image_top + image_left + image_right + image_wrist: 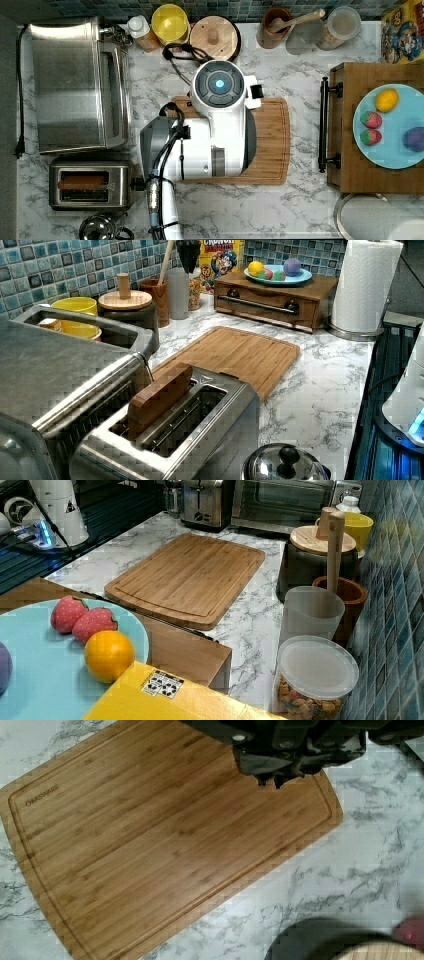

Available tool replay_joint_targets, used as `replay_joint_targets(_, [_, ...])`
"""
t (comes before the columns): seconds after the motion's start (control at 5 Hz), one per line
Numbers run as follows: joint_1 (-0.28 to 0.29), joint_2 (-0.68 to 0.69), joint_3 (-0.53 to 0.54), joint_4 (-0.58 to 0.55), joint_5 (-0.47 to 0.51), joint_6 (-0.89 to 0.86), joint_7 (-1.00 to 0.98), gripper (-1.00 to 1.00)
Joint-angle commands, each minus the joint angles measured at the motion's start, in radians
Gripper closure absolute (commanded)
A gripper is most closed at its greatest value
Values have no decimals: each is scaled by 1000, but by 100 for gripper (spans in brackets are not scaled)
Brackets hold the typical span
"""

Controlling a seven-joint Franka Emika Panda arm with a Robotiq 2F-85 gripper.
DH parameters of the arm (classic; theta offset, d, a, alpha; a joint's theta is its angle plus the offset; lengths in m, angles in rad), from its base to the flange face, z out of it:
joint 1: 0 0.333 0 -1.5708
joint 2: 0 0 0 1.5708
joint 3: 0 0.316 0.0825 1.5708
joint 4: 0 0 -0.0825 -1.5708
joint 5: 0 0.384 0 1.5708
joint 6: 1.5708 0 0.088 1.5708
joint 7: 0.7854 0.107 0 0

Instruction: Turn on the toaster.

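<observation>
Brushed-steel toaster sits at the counter's corner, top view's lower left, beside the toaster oven. Gripper hangs above the cutting board, fingers nearly together.

A white marble-patterned countertop with grey veining fills the frame in the top view; along the upper edge of the top view runs a wall of small blue-green mosaic tiles, evenly lit from above
</observation>
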Motion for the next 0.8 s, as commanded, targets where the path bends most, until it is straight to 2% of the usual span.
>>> replay_joint_targets(0.2, [113, -51, 104, -112, 77, 4, -161, 100])
replay_joint_targets(0.6, [111, -86, 173, -185, 133, -20, -239, 100])
replay_joint_targets(0.8, [141, -159, 186, -268, 151, 9, -289, 100])
